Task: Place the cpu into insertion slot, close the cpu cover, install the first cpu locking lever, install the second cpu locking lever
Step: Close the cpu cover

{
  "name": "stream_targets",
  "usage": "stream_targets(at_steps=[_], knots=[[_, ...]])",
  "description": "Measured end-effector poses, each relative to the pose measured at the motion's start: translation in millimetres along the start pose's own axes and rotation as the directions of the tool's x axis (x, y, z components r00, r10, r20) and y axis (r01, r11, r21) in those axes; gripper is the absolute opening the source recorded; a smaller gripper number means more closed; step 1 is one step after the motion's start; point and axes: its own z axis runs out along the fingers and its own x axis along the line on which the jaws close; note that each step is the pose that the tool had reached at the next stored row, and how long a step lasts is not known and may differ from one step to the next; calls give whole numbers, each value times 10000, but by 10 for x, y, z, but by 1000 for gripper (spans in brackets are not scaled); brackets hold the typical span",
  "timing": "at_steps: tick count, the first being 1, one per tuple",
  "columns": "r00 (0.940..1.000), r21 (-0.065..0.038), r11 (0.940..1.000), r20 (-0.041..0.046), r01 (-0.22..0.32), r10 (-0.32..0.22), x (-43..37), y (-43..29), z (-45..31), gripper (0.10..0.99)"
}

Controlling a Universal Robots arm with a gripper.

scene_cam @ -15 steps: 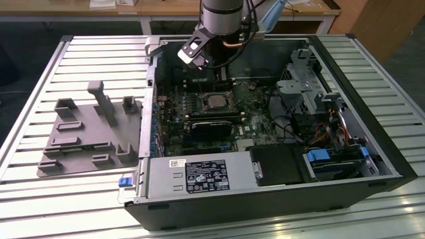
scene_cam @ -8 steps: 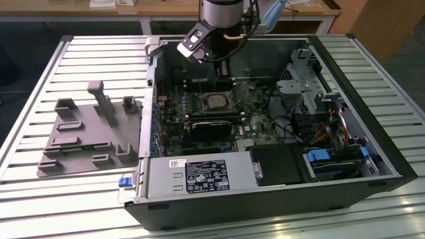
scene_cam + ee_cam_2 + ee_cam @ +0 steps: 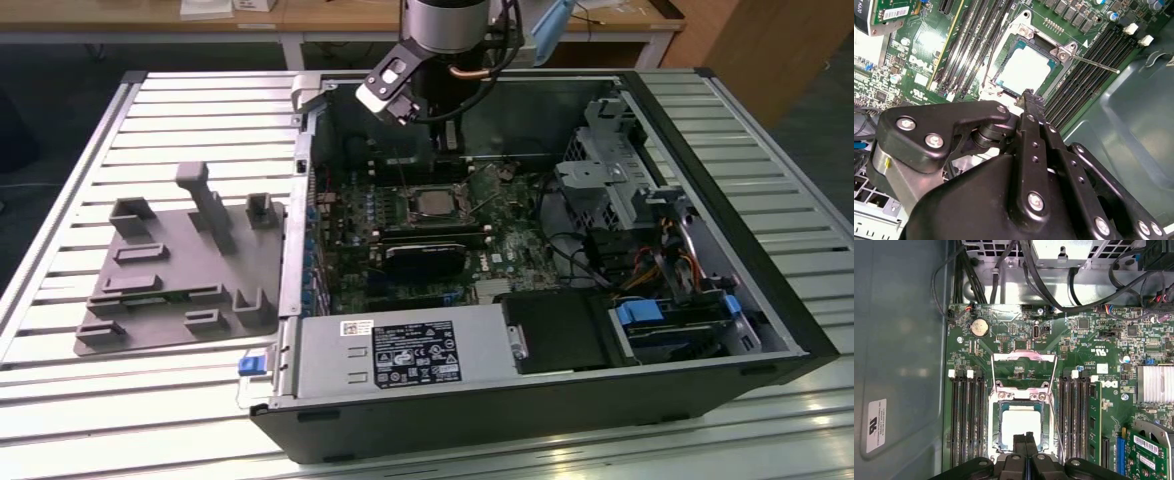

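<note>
Pale silver-beige square cpu [image 3: 1019, 426]: seated in silver-rimmed square insertion slot [image 3: 411, 204], mid-frame in exterior view. Thin silvery frame cpu cover [image 3: 1024, 356]: raised open. Black gripper [image 3: 1025, 437]: fingers seemingly together, empty.

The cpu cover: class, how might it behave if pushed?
Probably swings rather than slides: the cpu cover looks hinged at the insertion slot. Being a thin open metal frame, it is likely light and could bend if forced.
</note>
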Motion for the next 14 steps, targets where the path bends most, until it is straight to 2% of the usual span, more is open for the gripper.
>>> stream_targets(at_steps=[14], knots=[[10000,-20,10000,0,0,0,1,1,-32,102]])
